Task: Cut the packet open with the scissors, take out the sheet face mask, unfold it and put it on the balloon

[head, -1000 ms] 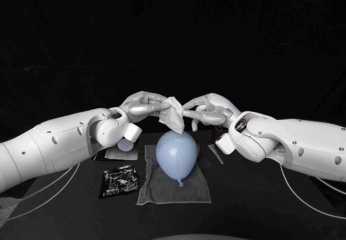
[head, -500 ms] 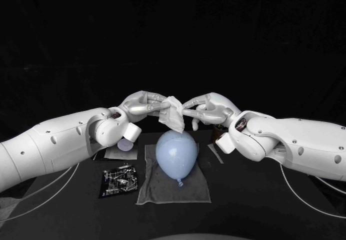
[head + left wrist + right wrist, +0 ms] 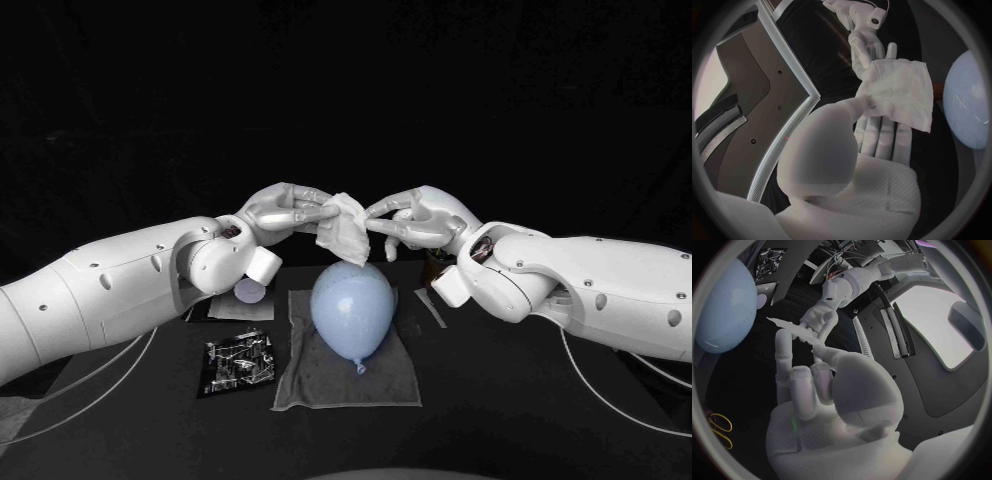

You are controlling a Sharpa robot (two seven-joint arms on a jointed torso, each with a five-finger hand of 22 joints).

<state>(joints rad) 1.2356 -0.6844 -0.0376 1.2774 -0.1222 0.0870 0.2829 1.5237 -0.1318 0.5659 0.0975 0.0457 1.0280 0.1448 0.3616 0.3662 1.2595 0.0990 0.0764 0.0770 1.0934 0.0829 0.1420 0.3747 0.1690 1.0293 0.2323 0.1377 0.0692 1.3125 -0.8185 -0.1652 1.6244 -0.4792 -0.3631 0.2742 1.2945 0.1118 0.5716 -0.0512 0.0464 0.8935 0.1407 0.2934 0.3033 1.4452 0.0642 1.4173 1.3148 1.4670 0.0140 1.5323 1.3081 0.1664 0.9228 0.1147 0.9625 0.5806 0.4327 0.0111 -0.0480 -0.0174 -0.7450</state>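
We see the left hand's fingers lying close together behind the folded sheet face mask, with the thumb pressing the white sheet against them, so the left hand pinches the mask's upper left part. From the other side the right hand meets it, fingertips closed on the mask's upper right edge. In the right wrist view we find one finger of that hand stretched up towards the thin edge of the mask, and the other fingers curled in. The two hands are almost touching, raised above the table, and the mask hangs crumpled between them.

Just below the mask's lower tip lies the pale blue balloon; we cannot tell whether the two touch. The balloon rests knot towards us on a grey cloth spread on the black table. Beside the cloth, on the robot's left, lies the black, silver-patterned packet, well apart from both hands.
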